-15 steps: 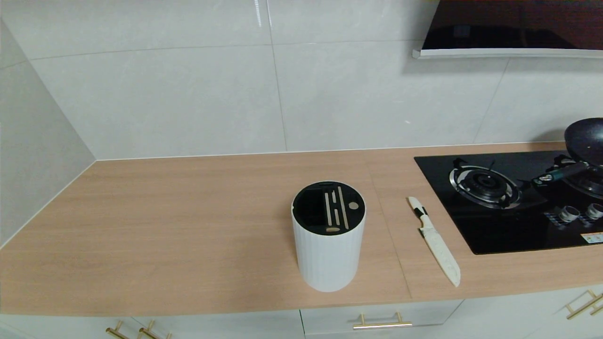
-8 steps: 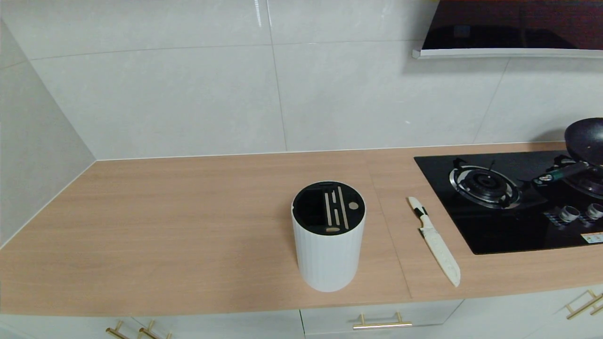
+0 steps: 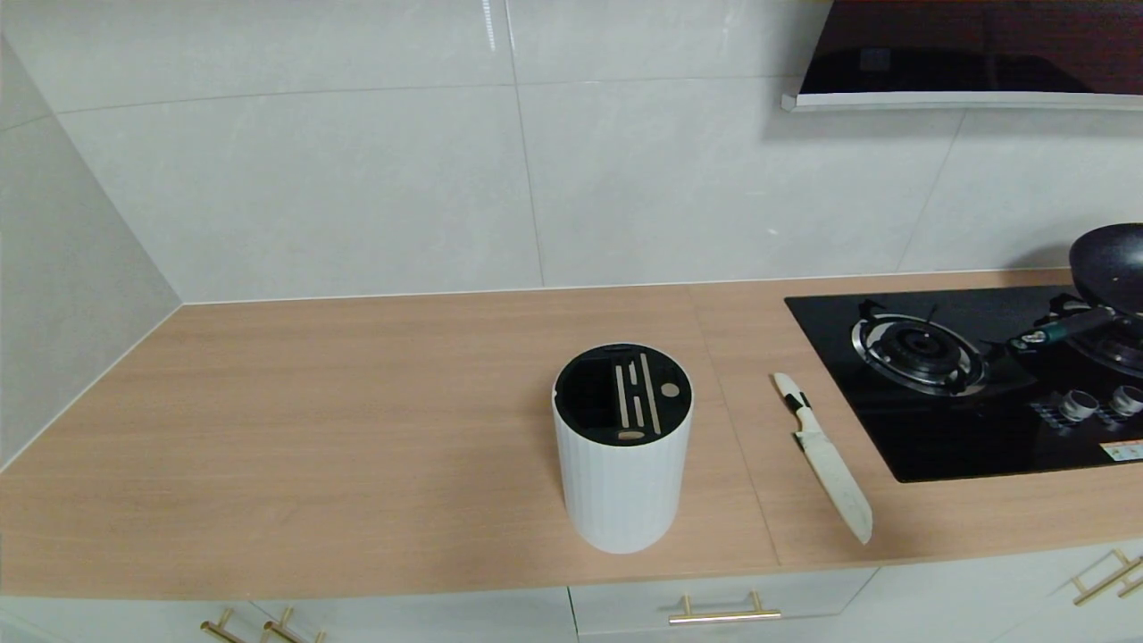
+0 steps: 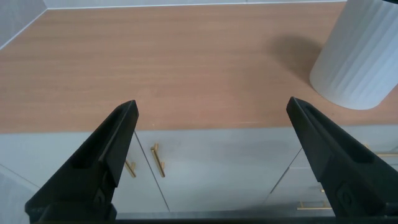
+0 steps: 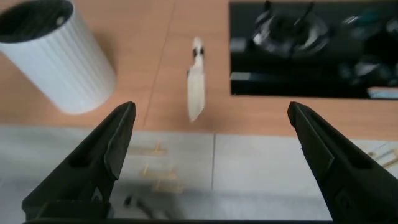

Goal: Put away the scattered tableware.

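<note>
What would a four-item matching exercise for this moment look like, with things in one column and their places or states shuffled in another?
Things:
1. knife
2. white holder
3. wok
4. left gripper

Places or states:
A. on the hob, at its far right
B. lying flat on the counter, between the white holder and the hob
C. standing upright on the counter, nothing sticking out of its slots
D. open, holding nothing, out in front of the counter's edge

Pairs: 1-B, 2-C, 3-A, 4-D

Left gripper [image 4: 211,106], jaws wide, seemingly short of countertop [image 4: 155,62], white holder [image 4: 357,56].
</note>
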Tool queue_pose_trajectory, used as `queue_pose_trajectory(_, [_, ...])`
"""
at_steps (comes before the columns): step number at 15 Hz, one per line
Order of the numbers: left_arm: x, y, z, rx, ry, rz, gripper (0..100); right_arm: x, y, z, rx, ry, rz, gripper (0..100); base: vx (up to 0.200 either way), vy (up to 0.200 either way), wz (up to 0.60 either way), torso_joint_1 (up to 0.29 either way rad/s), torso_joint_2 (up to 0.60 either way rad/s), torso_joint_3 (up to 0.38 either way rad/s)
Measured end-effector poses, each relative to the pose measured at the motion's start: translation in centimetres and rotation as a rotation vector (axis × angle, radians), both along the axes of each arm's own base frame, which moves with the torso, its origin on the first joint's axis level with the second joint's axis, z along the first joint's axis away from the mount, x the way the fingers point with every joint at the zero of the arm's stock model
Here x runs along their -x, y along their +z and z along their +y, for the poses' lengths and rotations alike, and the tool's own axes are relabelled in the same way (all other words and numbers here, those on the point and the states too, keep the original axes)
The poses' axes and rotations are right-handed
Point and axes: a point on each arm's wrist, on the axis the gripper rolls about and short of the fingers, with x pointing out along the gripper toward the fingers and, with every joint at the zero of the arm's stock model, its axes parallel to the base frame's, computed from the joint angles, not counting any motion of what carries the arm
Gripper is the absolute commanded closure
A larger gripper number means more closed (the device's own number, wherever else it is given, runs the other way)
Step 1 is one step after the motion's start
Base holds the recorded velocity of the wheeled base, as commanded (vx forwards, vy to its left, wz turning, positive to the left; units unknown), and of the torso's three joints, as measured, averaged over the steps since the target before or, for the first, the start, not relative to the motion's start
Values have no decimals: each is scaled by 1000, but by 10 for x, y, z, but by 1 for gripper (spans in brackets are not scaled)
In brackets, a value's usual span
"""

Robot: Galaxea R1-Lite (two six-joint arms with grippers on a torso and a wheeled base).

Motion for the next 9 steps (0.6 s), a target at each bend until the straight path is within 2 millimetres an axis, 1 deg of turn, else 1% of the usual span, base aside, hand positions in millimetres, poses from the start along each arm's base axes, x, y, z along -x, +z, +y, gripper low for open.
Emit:
queue_pose_trajectory(2, [0,0,0,0,0,0,0,-42,12,5,6,39,110,0,0,0,0,0,0,0])
queue_pose_trajectory(4, [0,0,0,0,0,0,0,-94,14,14,15,73,194,0,0,0,0,0,0,0])
queue_pose_trajectory(6, [0,0,0,0,0,-1,0,-144,8,25,25,101,253,0,0,0,0,0,0,0])
queue_pose_trajectory(7, [0,0,0,-1,0,-1,0,-165,4,30,29,113,275,0,0,0,0,0,0,0])
queue_pose_trajectory(8, [0,0,0,0,0,-1,0,-183,1,35,32,124,281,0,0,0,0,0,0,0])
queue_pose_trajectory(9, [0,0,0,0,0,0,0,-199,-7,40,36,131,304,0,0,0,0,0,0,0])
